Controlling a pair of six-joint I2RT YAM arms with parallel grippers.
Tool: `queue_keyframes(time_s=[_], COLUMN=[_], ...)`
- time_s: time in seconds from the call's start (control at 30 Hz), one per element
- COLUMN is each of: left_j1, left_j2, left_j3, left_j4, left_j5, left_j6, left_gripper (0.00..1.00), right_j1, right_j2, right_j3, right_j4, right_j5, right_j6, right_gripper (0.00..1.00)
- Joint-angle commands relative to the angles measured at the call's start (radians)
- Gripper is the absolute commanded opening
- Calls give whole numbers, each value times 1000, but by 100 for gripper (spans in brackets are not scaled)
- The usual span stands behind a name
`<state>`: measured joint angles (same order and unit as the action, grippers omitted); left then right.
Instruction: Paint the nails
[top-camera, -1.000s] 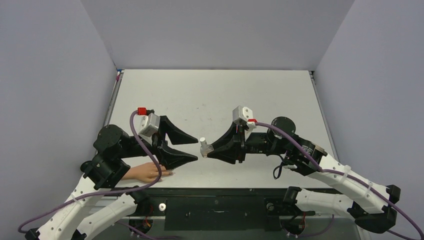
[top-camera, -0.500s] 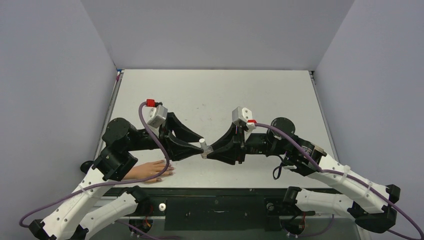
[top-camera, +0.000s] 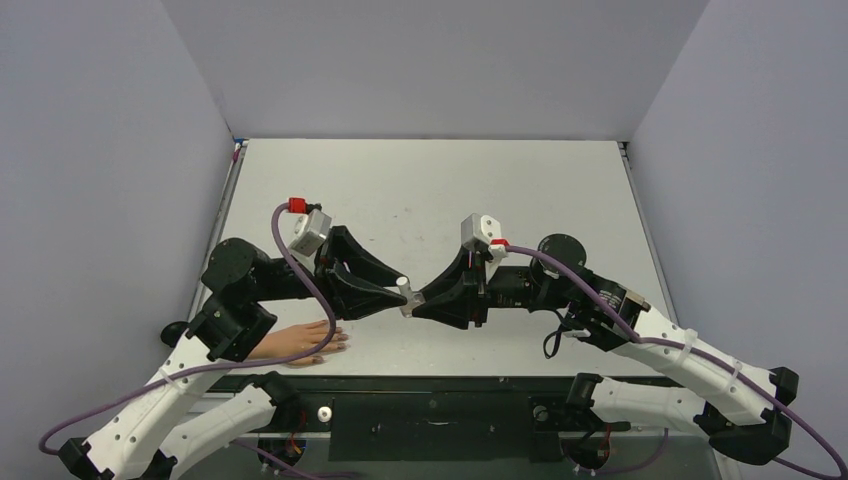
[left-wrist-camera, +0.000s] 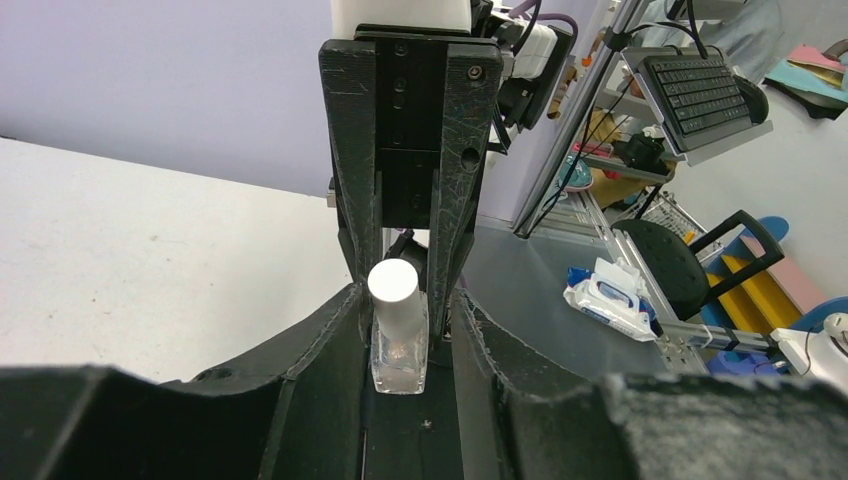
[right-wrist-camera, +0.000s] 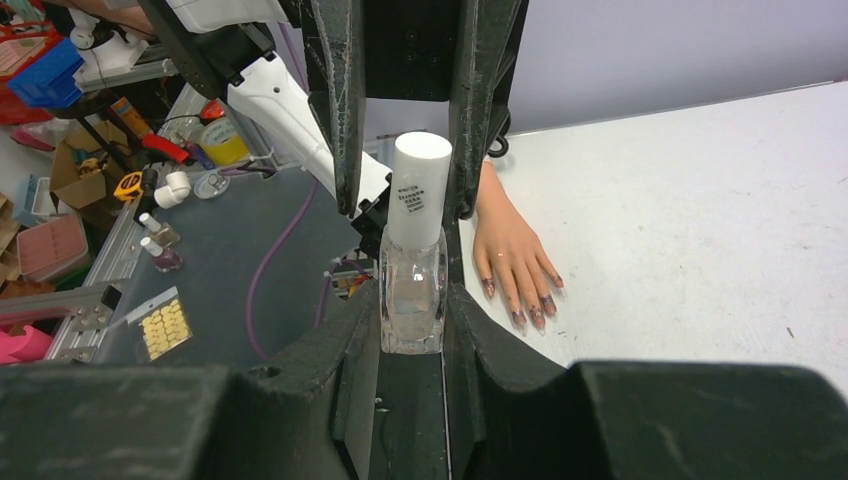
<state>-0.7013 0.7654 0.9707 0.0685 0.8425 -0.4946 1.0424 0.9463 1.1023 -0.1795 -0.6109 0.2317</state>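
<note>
A small clear bottle (right-wrist-camera: 412, 295) with a white cap (right-wrist-camera: 418, 190) stands upright in my right gripper (right-wrist-camera: 412, 300), which is shut on its glass body. My left gripper (left-wrist-camera: 405, 300) faces it from the left, and its fingers (right-wrist-camera: 345, 110) flank the cap with a gap still showing on one side, so it is open. The two grippers meet tip to tip over the table's near middle, left gripper (top-camera: 397, 289) against right gripper (top-camera: 413, 302). The peach fake hand (right-wrist-camera: 505, 250) lies flat near the front left edge, its dark purplish nails (right-wrist-camera: 520, 318) pointing right, partly under my left arm (top-camera: 250, 290).
The grey table (top-camera: 430, 190) is walled on three sides. Past its front edge run a dark rail and the arm bases. Off the table lie a wet-wipes pack (left-wrist-camera: 610, 295), a keyboard (left-wrist-camera: 700, 95) and small bottles (right-wrist-camera: 160, 245).
My left gripper has swung right to the bottle and narrowed its jaws round the white cap. The right gripper has kept hold of the bottle in the same place.
</note>
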Motion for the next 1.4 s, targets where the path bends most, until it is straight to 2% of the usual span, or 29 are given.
queue_keyframes(time_s=[0.0,0.3,0.47,0.7,0.83,0.9,1.1,1.23,1.37], left_j1=[-4,-3,-3,-3,-5,-6,-13,-14,-14], left_j2=[9,22,21,22,24,27,28,31,37], left_j3=[-7,-28,-37,-54,-65,-70,-88,-90,-89], left_j4=[70,81,104,114,97,87,56,33,24], left_j5=[33,49,46,30,-20,-66,-252,-343,-376], left_j6=[-27,-38,-56,-69,-72,-73,-83,-85,-85], left_gripper=[32,27,20,1,0,0,0,0,0], right_j1=[8,8,8,8,8,8,8,9,13], right_j2=[0,14,19,19,13,15,51,84,106], right_j3=[2,-1,-3,-6,-15,-20,-1,22,38], right_j4=[66,66,63,70,78,87,107,99,92], right_j5=[-11,-6,-5,19,146,277,514,593,597], right_j6=[-19,-28,-33,-38,-43,-40,8,32,39], right_gripper=[0,0,0,0,0,0,0,0,0])
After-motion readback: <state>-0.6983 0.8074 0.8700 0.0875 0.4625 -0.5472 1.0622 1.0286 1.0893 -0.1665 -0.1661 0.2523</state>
